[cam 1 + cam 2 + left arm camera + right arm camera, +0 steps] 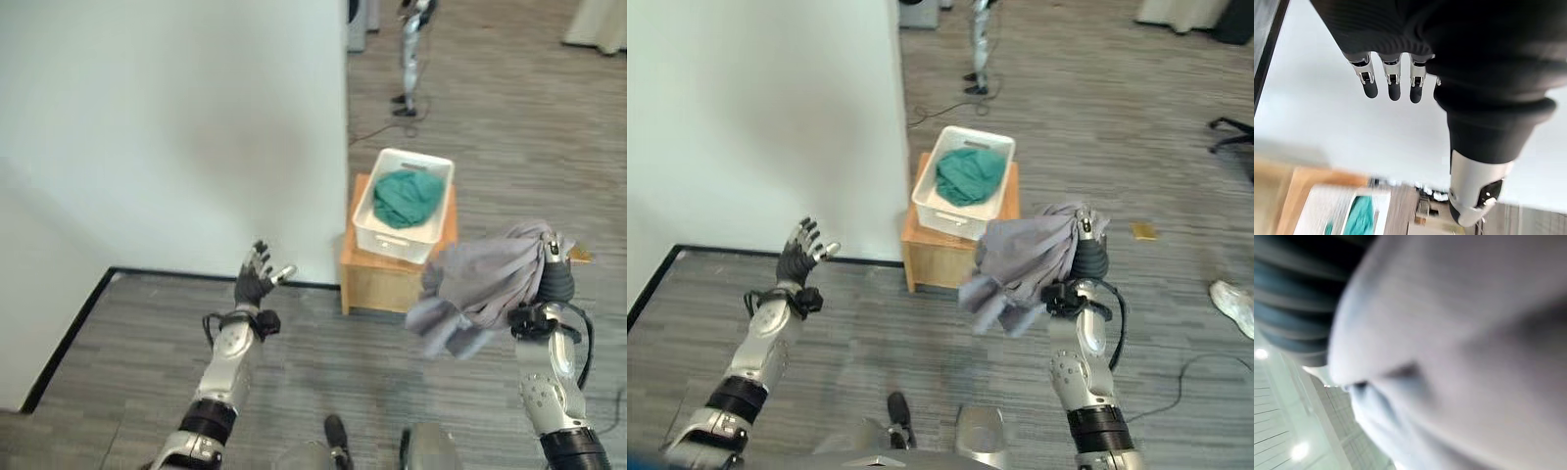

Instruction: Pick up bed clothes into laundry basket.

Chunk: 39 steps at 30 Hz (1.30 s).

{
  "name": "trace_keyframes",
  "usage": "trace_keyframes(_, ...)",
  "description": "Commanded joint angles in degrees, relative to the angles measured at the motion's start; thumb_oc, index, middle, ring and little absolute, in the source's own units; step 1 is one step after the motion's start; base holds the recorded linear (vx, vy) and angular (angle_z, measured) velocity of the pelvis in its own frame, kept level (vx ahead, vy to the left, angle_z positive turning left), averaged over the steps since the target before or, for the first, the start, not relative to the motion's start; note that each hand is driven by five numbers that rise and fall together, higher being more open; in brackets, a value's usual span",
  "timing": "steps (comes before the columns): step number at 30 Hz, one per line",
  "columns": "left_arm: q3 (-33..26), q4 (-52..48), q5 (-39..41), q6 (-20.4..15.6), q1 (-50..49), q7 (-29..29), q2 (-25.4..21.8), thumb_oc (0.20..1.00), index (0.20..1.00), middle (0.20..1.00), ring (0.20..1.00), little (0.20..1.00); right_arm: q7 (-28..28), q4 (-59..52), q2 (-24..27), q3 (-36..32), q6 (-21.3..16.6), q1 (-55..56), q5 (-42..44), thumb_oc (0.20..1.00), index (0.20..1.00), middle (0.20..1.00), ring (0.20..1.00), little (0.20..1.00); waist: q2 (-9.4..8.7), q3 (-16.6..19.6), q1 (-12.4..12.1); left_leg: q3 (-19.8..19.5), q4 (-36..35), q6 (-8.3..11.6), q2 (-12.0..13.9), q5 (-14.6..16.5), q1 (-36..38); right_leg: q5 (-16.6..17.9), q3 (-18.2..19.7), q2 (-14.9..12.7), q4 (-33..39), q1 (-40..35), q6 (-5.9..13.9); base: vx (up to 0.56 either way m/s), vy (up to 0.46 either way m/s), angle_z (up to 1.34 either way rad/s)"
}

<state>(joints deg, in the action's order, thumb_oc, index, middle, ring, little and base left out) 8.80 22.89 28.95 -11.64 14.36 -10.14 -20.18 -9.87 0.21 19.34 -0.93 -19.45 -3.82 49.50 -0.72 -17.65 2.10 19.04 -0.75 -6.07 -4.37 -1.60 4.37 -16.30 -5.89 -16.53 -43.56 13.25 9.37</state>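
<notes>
Head stereo pair looks steeply down from above, both eyes sharing the white basket [403, 204] on its wooden stand [960, 257], floor nearer than it. Left wrist cam looks along the left hand [1393, 78] toward the same basket, well off. Right wrist cam pressed against grey cloth [1464, 347].

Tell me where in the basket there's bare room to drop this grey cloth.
The white basket is mostly filled by the green cloth; a bare strip shows along its near rim. The right hand holds the grey cloth; the left hand is open.
</notes>
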Motion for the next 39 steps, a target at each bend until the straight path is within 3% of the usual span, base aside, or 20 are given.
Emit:
trace_keyframes(1,-0.8,-3.5,-0.6,-3.0,1.4,-0.2,-0.5,1.0,1.0,1.0,1.0,1.0,-0.5,-1.8,2.2,-5.6,-4.3,-4.7,-1.4,0.2,0.2,0.2,0.2,0.2,2.28,0.9,0.1,2.8,2.8,7.59,9.2,-0.2,-1.0,14.5,-3.9,-1.6,13.6,-7.1,-0.73,0.0,-0.001,0.32)
trace_keyframes(2,-0.8,-3.5,-0.6,-3.0,1.4,-0.2,-0.5,1.0,1.0,1.0,1.0,1.0,-0.5,-1.8,2.2,-5.6,-4.3,-4.7,-1.4,0.2,0.2,0.2,0.2,0.2,2.28,0.9,0.1,2.8,2.8,7.59,9.2,-0.2,-1.0,14.5,-3.9,-1.6,13.6,-7.1,-0.73,0.2,-0.428,0.26)
trace_keyframes(3,-0.5,-2.7,0.2,-3.2,2.5,0.0,-0.5,1.0,1.0,1.0,1.0,1.0,-2.0,-1.3,5.1,-7.8,-4.7,-5.3,-1.7,0.2,0.2,0.2,0.2,0.2,1.34,1.9,1.5,1.7,3.4,10.76,9.7,1.5,-0.4,17.2,-1.9,-3.9,33.1,-7.6,1.06,0.24,-0.498,0.1)
trace_keyframes(5,-0.2,-2.6,0.4,-3.3,2.7,0.1,-0.3,1.0,1.0,1.0,1.0,1.0,-2.2,-1.5,5.5,-7.9,-4.6,-5.3,-1.8,0.2,0.2,0.2,0.2,0.2,1.43,2.2,2.0,1.6,3.6,11.2,10.1,1.8,-0.2,19.0,-1.8,-3.5,36.0,-8.5,1.65,0.23,-0.446,0.19)
trace_keyframes(6,0.0,-2.4,0.6,-3.5,2.4,0.4,0.1,1.0,1.0,1.0,1.0,1.0,-2.2,-1.6,7.0,-7.4,-4.7,-6.7,-2.2,0.2,0.2,0.2,0.2,0.2,1.17,2.4,2.4,2.1,4.4,12.68,11.8,2.7,1.2,20.9,-2.6,-2.9,38.8,-7.8,2.89,0.16,-0.326,0.17)
trace_keyframes(8,0.0,-2.7,0.2,-3.6,2.2,0.4,0.4,1.0,1.0,1.0,1.0,1.0,-2.0,-1.7,7.4,-7.1,-4.7,-7.0,-2.1,0.2,0.2,0.2,0.2,0.2,1.12,2.5,2.4,1.9,5.7,13.0,12.6,2.7,1.0,20.4,-2.4,-2.6,37.9,-8.2,2.84,0.16,-0.359,-0.01)
trace_keyframes(10,-0.1,-2.9,0.3,-3.6,1.7,0.9,0.8,1.0,1.0,1.0,1.0,1.0,-1.1,-3.4,8.1,-6.5,-4.1,-6.4,-2.2,0.2,0.2,0.2,0.2,0.2,0.94,2.7,2.7,0.5,9.9,14.09,15.4,1.5,0.2,19.1,-1.9,-0.4,38.5,-9.4,1.4,0.16,-0.43,0.03)
trace_keyframes(13,0.6,-2.2,3.3,-3.2,1.7,2.2,2.7,1.0,1.0,1.0,1.0,1.0,-1.3,-2.2,13.3,-6.1,-4.2,-8.4,-2.9,0.2,0.2,0.2,0.2,0.2,0.55,2.3,2.4,-1.2,21.7,15.68,20.8,-6.3,-3.3,16.3,-5.0,3.2,40.3,-14.6,-2.47,0.17,-0.455,0.1)
trace_keyframes(15,1.6,-2.1,3.2,-2.6,1.9,2.8,3.2,1.0,1.0,1.0,1.0,1.0,-1.4,-1.7,16.4,-6.1,-3.2,-9.3,-3.7,0.2,0.2,0.2,0.2,0.2,-0.1,2.1,2.1,-0.4,26.8,15.98,22.0,-7.6,-5.2,15.2,-6.7,4.5,42.7,-18.3,-4.15,0.15,-0.377,0.45)
trace_keyframes(18,4.2,-1.1,3.1,-1.6,2.9,3.5,4.1,1.0,1.0,1.0,1.0,1.0,-1.6,1.2,21.3,-6.0,-1.7,-11.3,-3.7,0.2,0.2,0.2,0.2,0.2,-0.38,2.9,1.2,2.2,23.2,16.65,20.7,-8.7,-7.4,14.6,-8.5,5.6,45.6,-22.5,-4.6,0.16,-0.218,0.29)
trace_keyframes(19,6.4,0.3,3.2,-0.9,4.4,4.1,4.8,1.0,1.0,1.0,1.0,1.0,-1.2,3.3,25.1,-5.5,-1.0,-12.6,-3.5,0.2,0.2,0.2,0.2,0.2,-0.22,3.4,0.8,4.5,15.7,16.53,19.7,-8.4,-8.6,14.0,-9.6,6.2,46.1,-23.9,-4.51,0.09,-0.043,0.28)
trace_keyframes(20,6.4,0.3,3.2,-0.9,4.5,4.1,4.9,1.0,1.0,1.0,1.0,1.0,-1.2,3.4,25.2,-5.5,-1.0,-12.7,-3.5,0.2,0.2,0.2,0.2,0.2,-0.24,3.5,0.7,4.6,15.2,16.37,19.4,-8.7,-8.5,14.2,-9.6,6.1,46.2,-23.7,-4.48,0.15,-0.053,0.4)
trace_keyframes(21,7.3,0.6,2.8,-0.9,5.1,4.1,4.7,1.0,1.0,1.0,1.0,1.0,-0.8,2.7,28.3,-4.9,-0.8,-14.3,-4.9,0.2,0.2,0.2,0.2,0.2,0.0,3.4,0.0,0.8,10.7,16.12,16.2,-8.2,-8.7,13.6,-9.1,6.7,44.9,-23.1,-4.07,0.05,-0.005,0.25)
trace_keyframes(23,7.3,0.6,2.8,-0.9,5.1,4.1,4.7,1.0,1.0,1.0,1.0,1.0,-0.8,2.8,28.4,-4.8,-0.8,-14.4,-4.9,0.2,0.2,0.2,0.2,0.2,0.06,3.5,0.1,0.9,10.4,16.03,16.2,-8.4,-8.8,13.8,-9.1,6.7,44.9,-22.8,-4.09,0.03,-0.003,0.35)
trace_keyframes(29,8.6,0.0,3.0,0.1,3.2,5.6,3.6,1.0,1.0,1.0,1.0,1.0,-2.4,6.1,39.2,-5.7,-1.2,-21.7,-6.6,0.2,0.2,0.2,0.2,0.2,0.14,5.1,1.1,1.9,2.9,15.31,13.3,-7.6,-4.3,14.7,-10.8,7.0,47.2,-23.9,-2.92,0.05,0.056,0.09)
trace_keyframes(30,9.0,0.0,3.0,0.1,1.9,6.2,2.5,1.0,1.0,1.0,1.0,1.0,-2.3,9.9,46.0,-3.2,-0.2,-26.7,-7.7,0.2,0.2,0.2,0.2,0.2,-0.44,5.6,0.8,2.5,1.1,14.64,12.3,-6.5,-3.0,14.7,-10.6,6.8,46.9,-23.7,-2.45,0.05,0.071,0.02)
trace_keyframes(32,8.7,-0.9,3.5,0.2,0.2,6.8,1.7,1.0,1.0,1.0,1.0,1.0,-1.8,15.7,52.6,2.5,1.5,-34.2,-8.8,0.2,0.2,0.2,0.2,0.2,-0.94,5.9,0.3,3.2,0.3,14.15,11.9,-6.2,-2.6,15.1,-10.3,6.6,46.7,-23.1,-2.08,0.04,0.079,0.01)
trace_keyframes(35,8.5,-2.3,3.8,0.4,-1.8,7.5,0.6,1.0,1.0,1.0,1.0,1.0,-1.4,21.8,58.6,10.2,3.6,-44.0,-10.9,0.2,0.2,0.2,0.2,0.2,-1.68,6.0,-0.2,3.2,0.1,13.96,11.7,-6.0,-2.8,15.5,-9.8,6.4,46.4,-22.2,-1.79,0.0,0.044,0.08)
trace_keyframes(38,9.2,-2.7,4.7,0.5,-4.4,8.9,-2.4,1.0,1.0,1.0,1.0,1.0,-2.1,35.9,65.3,32.2,7.6,-70.7,-17.5,0.2,0.2,0.2,0.2,0.2,-4.48,6.0,-2.0,3.7,-0.8,13.84,11.4,-5.9,-3.2,16.3,-9.2,6.2,46.3,-20.8,-1.23,0.01,0.056,-0.07)
trace_keyframes(39,8.7,-2.1,4.8,0.5,-5.1,9.2,-2.3,1.0,1.0,1.0,1.0,1.0,-2.1,41.5,64.6,44.3,8.6,-83.7,-19.6,0.2,0.2,0.2,0.2,0.2,-4.41,6.2,-1.7,3.8,-1.7,13.82,11.3,-6.3,-3.2,16.5,-9.2,6.2,46.5,-20.6,-1.03,0.02,0.031,-0.1)
